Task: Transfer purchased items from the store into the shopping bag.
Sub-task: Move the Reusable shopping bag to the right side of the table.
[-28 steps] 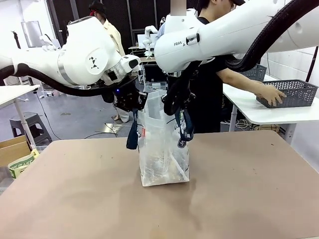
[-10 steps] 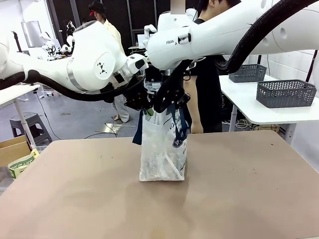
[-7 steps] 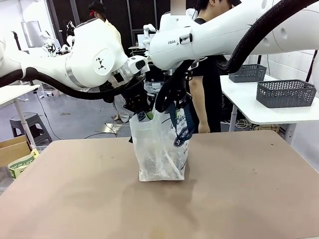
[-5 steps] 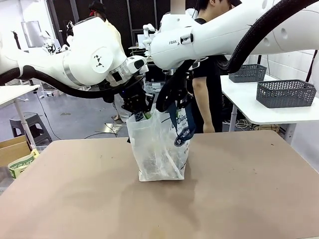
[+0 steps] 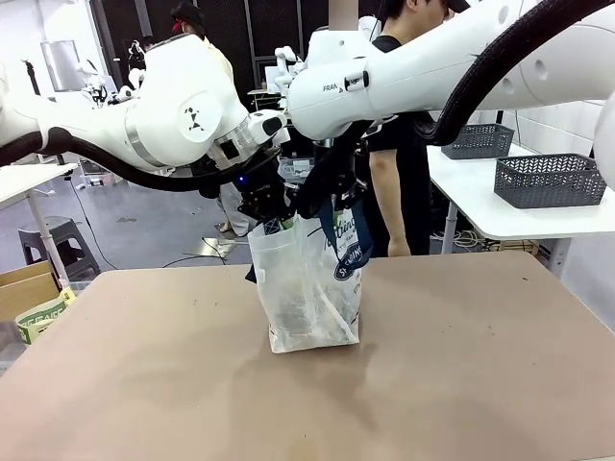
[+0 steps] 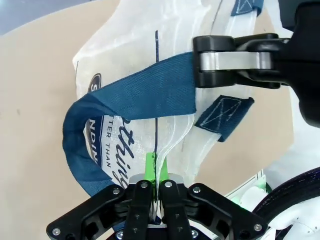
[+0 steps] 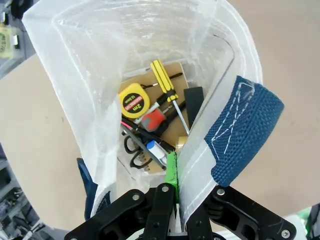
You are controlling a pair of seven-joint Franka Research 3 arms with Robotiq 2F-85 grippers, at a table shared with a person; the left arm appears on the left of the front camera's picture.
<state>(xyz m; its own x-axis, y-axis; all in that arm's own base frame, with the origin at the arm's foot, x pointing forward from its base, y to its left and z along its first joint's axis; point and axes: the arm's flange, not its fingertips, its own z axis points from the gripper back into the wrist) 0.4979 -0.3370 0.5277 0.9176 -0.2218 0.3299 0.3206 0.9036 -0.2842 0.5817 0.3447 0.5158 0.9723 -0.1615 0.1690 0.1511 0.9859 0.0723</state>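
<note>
The shopping bag stands upright on the brown table, clear plastic with navy strap handles. My left gripper is shut on the bag's left rim, its green pads pinching the plastic. Opposite it, my right gripper is shut on the other rim, and the two hold the mouth apart. At the bottom of the bag lie purchased items: a brown cardboard piece, a yellow tape measure, a yellow-and-black screwdriver, black scissors and a white-and-blue pen.
A person stands behind the table's far edge, just behind the bag. Two dark grey mesh baskets sit on a white side table at the right. A cardboard box stands off the table's left edge. Bare tabletop surrounds the bag.
Over the last second my left gripper moved slightly toward my right gripper. Earlier, the person let go of the basket and lowered the arm.
</note>
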